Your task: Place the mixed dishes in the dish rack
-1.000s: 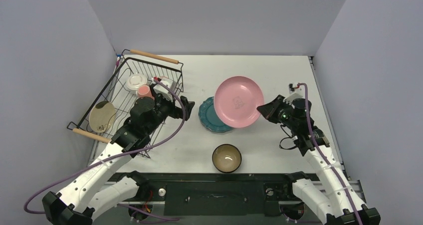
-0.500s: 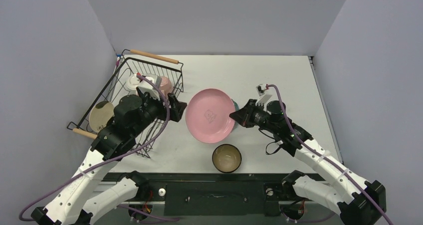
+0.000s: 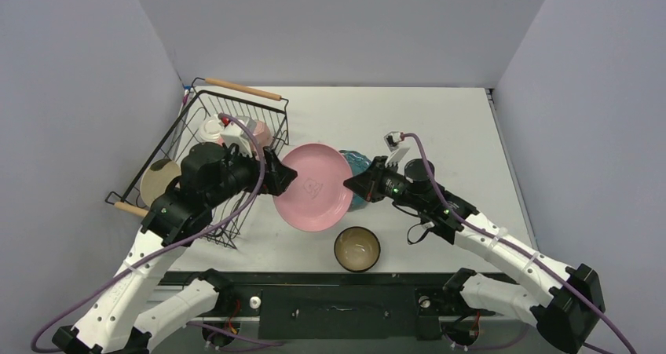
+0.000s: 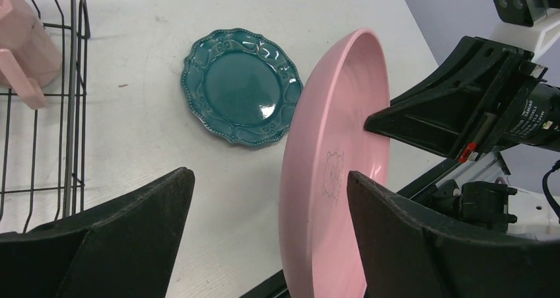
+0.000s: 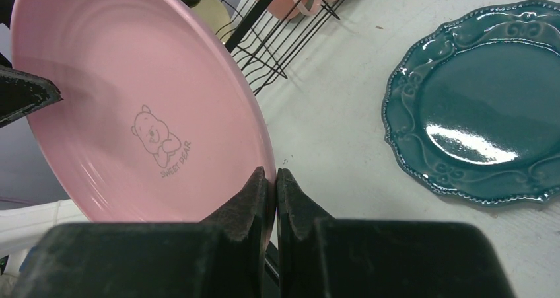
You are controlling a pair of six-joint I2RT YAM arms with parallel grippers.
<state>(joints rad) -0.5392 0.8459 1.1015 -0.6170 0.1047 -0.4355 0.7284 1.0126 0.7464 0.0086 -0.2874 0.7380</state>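
My right gripper (image 3: 351, 183) is shut on the rim of the pink plate (image 3: 312, 186) and holds it tilted in the air between the arms; the plate also shows in the right wrist view (image 5: 132, 106). My left gripper (image 3: 279, 177) is open, its jaws astride the plate's (image 4: 337, 172) left edge without closing on it. The teal scalloped plate (image 4: 241, 86) lies flat on the table behind. The dark bowl (image 3: 357, 248) sits near the front edge. The black wire dish rack (image 3: 206, 103) at the left holds a cream plate (image 3: 155, 180), a pink mug (image 4: 20, 40) and a white mug (image 3: 210, 129).
The black base rail (image 3: 330, 295) runs along the near edge. Grey walls close in the table at the left, back and right.
My right arm has carried the pink plate leftward toward the rack. My left gripper has turned only a little, its open jaws now around the plate's edge.
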